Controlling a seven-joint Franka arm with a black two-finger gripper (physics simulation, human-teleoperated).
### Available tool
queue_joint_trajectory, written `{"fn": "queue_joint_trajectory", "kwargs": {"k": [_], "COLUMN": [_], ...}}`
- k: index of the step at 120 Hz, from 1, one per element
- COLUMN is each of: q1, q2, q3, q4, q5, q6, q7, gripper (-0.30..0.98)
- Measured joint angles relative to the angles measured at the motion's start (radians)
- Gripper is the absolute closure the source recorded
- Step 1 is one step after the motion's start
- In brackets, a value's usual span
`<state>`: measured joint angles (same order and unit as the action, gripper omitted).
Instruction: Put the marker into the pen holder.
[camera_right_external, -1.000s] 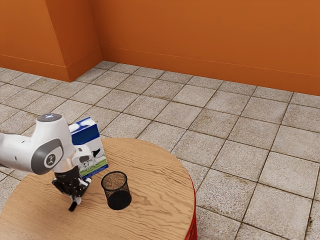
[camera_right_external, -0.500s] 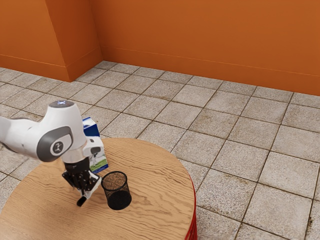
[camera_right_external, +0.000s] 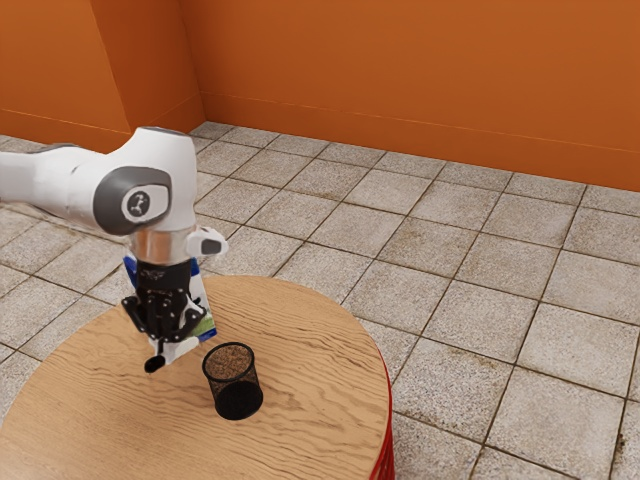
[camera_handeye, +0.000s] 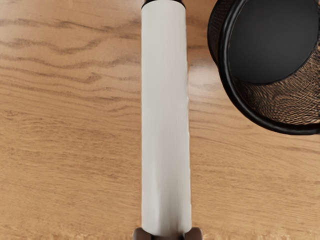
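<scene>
In the exterior view my gripper (camera_right_external: 166, 338) is above the table, left of and higher than the black mesh pen holder (camera_right_external: 233, 381). It is closed around the white marker (camera_right_external: 180, 350), whose black end points down toward the viewer. The wrist view has the gripper (camera_handeye: 167, 234) with a fingertip on each side of the marker (camera_handeye: 165, 115), which stretches out long from between them. Beside the marker, apart from it, is the open-topped pen holder (camera_handeye: 272, 42). The marker is outside the holder.
A blue and white carton (camera_right_external: 203, 302) with a green base stands behind my gripper, partly hidden by it. The round wooden table (camera_right_external: 310, 370) has its curved edge on the exterior view's right, with bare wood around the pen holder.
My hand has risen and shifted toward the exterior view's right, carrying the marker up with it. The pen holder has stayed where it was.
</scene>
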<state>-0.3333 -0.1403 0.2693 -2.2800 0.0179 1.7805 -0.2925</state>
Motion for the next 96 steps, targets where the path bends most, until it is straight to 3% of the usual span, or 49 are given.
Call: {"fn": "queue_joint_trajectory", "kwargs": {"k": [45, 96], "q1": [-0.017, -0.033], "q2": [0.014, 0.237], "q3": [-0.096, -0.136], "q4": [0.151, 0.319], "q5": [-0.056, -0.077], "q6": [-0.306, -0.321], "q7": [-0.079, -0.079], "gripper": [0.79, 0.79]}}
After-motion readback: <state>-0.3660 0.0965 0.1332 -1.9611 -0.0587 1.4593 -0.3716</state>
